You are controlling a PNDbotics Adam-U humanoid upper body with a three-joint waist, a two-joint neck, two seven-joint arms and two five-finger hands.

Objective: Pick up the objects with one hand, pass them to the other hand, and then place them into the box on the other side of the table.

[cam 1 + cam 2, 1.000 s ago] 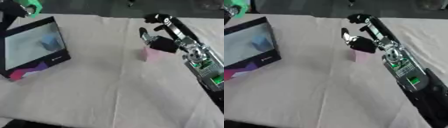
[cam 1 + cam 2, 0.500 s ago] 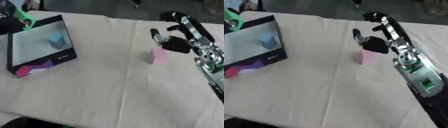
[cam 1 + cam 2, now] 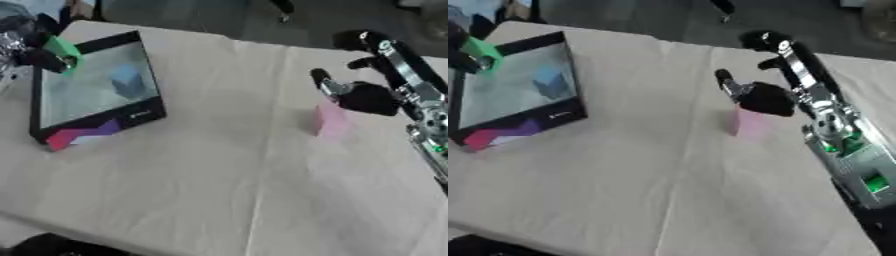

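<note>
**Risk notes: grasp of the pink block and release over the box**

The right hand hangs directly above the pink block, which stands on the cloth-covered table, right of centre. The thumb and fingers are spread well above the block's top and have not closed on it; no fingertip touches it.

The left hand is at the far left, over the rim of the black box, with its fingers curled round a green object. A pale blue object already lies inside the box.

Likely faults from this position:

- Pushing — the block is a squat cube, so a finger arriving off-centre would probably push it away instead of gripping it.
- Cloth drag — fingers lowered too far may catch the tablecloth and shift the block.
- Missed drop — the green object is held near the box's edge, so a release there could land it on the rim or outside.
- Handover conflict — the left hand must be emptied before it can receive the block.
</note>
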